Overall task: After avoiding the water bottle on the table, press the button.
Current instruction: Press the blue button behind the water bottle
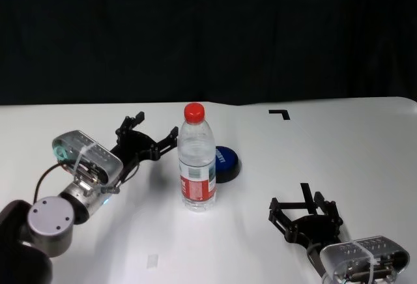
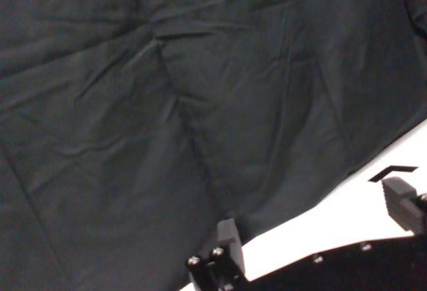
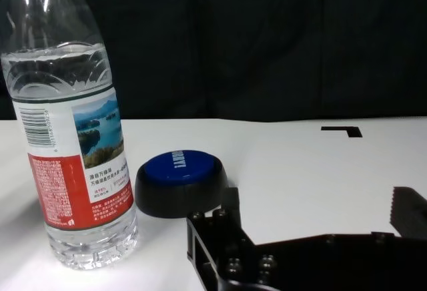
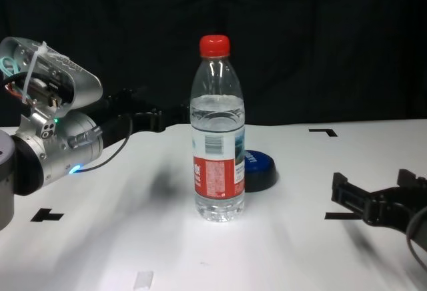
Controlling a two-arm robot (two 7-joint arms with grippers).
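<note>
we count one water bottle, upright near the middle of the table, and one button just beside it on the far right side, partly hidden behind the bottle in the head view. two grippers appear. the left gripper hovers above the table to the left of the bottle, fingers spread wide, holding nothing. the right gripper sits low near the table's near right edge, well apart from the button, its fingers likewise wide and empty.
</note>
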